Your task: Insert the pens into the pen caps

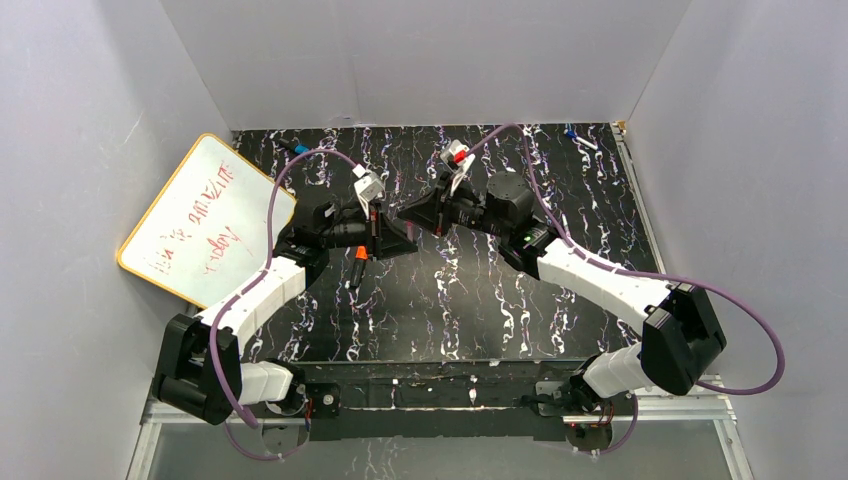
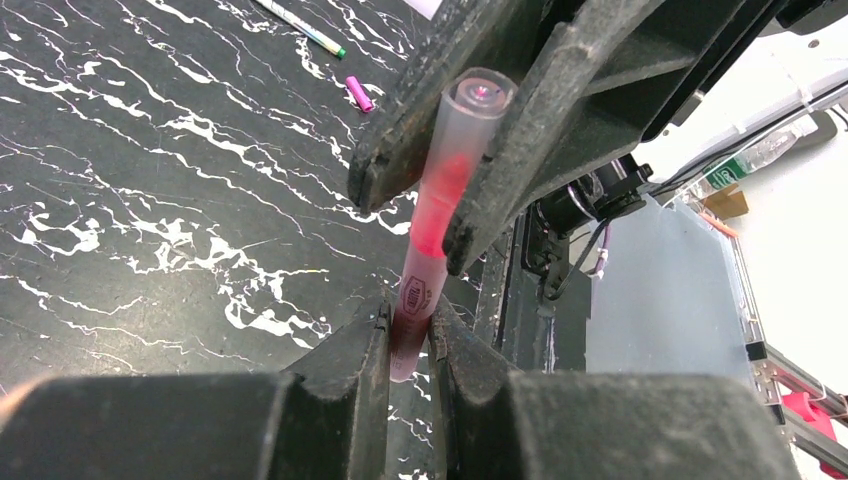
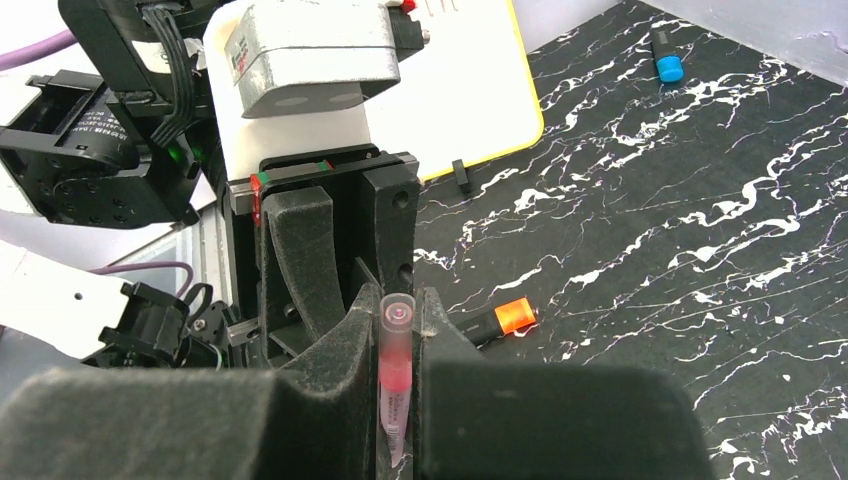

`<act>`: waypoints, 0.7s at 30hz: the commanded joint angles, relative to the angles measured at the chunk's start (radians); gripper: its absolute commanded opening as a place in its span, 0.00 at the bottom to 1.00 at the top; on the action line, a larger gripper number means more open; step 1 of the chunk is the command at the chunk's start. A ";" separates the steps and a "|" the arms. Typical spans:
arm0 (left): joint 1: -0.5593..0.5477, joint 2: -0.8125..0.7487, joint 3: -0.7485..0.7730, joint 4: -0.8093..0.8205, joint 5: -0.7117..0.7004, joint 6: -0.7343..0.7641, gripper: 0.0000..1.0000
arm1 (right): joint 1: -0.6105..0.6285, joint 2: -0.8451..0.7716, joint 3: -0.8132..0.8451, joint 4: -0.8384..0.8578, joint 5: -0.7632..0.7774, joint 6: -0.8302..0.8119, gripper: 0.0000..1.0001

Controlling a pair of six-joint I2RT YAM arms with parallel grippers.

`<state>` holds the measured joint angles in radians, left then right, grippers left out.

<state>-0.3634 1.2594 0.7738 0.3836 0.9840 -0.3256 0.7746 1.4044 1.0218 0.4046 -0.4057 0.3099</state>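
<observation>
A pale translucent pen [image 2: 432,215] with pink inside is held nearly upright above the table by both grippers. My left gripper [image 2: 408,322] is shut on its labelled lower barrel. My right gripper [image 3: 398,308] is shut on its upper part, the clear end of the barrel with pink showing inside. The right fingers [image 2: 520,120] show clamping it in the left wrist view. A black pen with an orange end [image 3: 495,320] lies on the table [image 1: 357,265]. A magenta pen cap [image 2: 358,93] lies further off. The grippers meet mid-table [image 1: 392,222].
A yellow-framed whiteboard [image 1: 205,220] leans at the left. A white pen with a green tip [image 2: 300,28] lies near the magenta cap. A blue cap [image 3: 662,55] sits by the back wall [image 1: 570,130]. A small black piece [image 3: 461,175] lies by the whiteboard edge.
</observation>
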 commanded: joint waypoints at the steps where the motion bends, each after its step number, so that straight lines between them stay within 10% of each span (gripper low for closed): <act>1: 0.043 -0.083 0.154 0.232 -0.166 0.000 0.00 | 0.081 0.045 -0.111 -0.371 -0.238 -0.020 0.01; 21: 0.053 -0.090 0.252 0.243 -0.257 0.063 0.00 | 0.111 0.060 -0.179 -0.352 -0.243 -0.003 0.01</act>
<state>-0.3637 1.2594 0.8284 0.2855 0.9363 -0.2375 0.7780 1.4014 0.9749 0.4973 -0.3862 0.2848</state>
